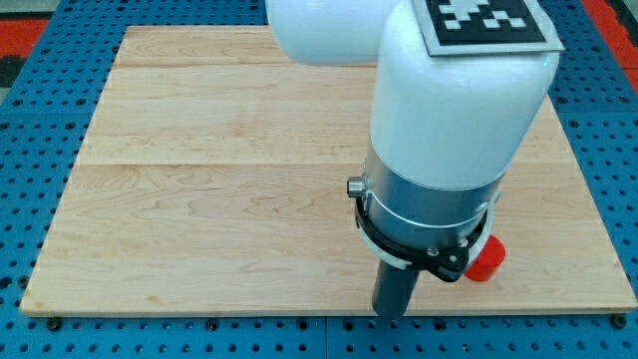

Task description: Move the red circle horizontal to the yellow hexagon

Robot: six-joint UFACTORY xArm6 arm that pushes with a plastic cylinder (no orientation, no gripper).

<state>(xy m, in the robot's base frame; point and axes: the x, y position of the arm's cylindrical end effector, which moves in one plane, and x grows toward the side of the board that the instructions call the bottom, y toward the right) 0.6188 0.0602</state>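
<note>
A red block point(488, 259) shows at the view's lower right, partly hidden behind the arm's body, so its shape is hard to make out. My dark rod comes down from the arm, and my tip point(391, 314) rests near the board's bottom edge, to the left of and a little below the red block, apart from it. No yellow hexagon shows in the view; the arm hides much of the board's right side.
The wooden board point(219, 179) lies on a blue pegboard table point(30, 199). The white and grey arm body point(449, 130) fills the view's upper right, with a black-and-white marker tag point(488, 20) on top.
</note>
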